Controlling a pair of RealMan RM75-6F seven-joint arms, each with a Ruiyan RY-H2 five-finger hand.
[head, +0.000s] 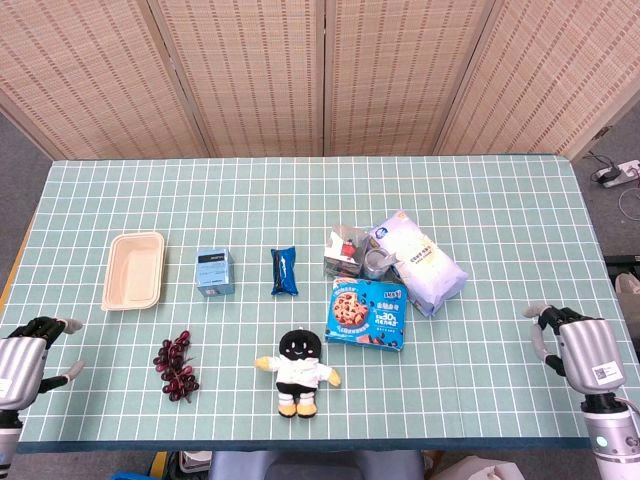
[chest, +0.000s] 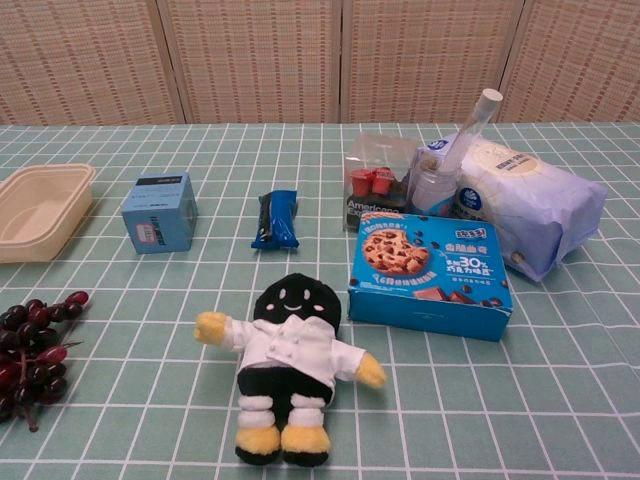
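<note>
My left hand (head: 24, 357) hovers at the table's front left corner with its fingers apart and nothing in them; the bunch of dark red grapes (head: 177, 366) (chest: 30, 350) lies nearest, to its right. At the front right edge my right hand (head: 573, 344) is also empty, fingers loosely bent and only slightly apart. It stands well right of the blue cookie box (head: 368, 313) (chest: 430, 272). A black plush doll in a white jacket (head: 297, 372) (chest: 290, 365) lies face up at the front middle. The chest view shows neither hand.
On the green checked tablecloth (head: 300, 190) lie a beige tray (head: 133, 270) (chest: 35, 210), a small blue carton (head: 215, 271) (chest: 160, 211) and a dark blue snack bar (head: 284, 271) (chest: 275, 219). A clear box of red cups (head: 345, 250) (chest: 375, 180), a jar (chest: 437, 185) and a white-blue bag (head: 420, 262) (chest: 530, 200) are clustered together. Folding screens stand behind.
</note>
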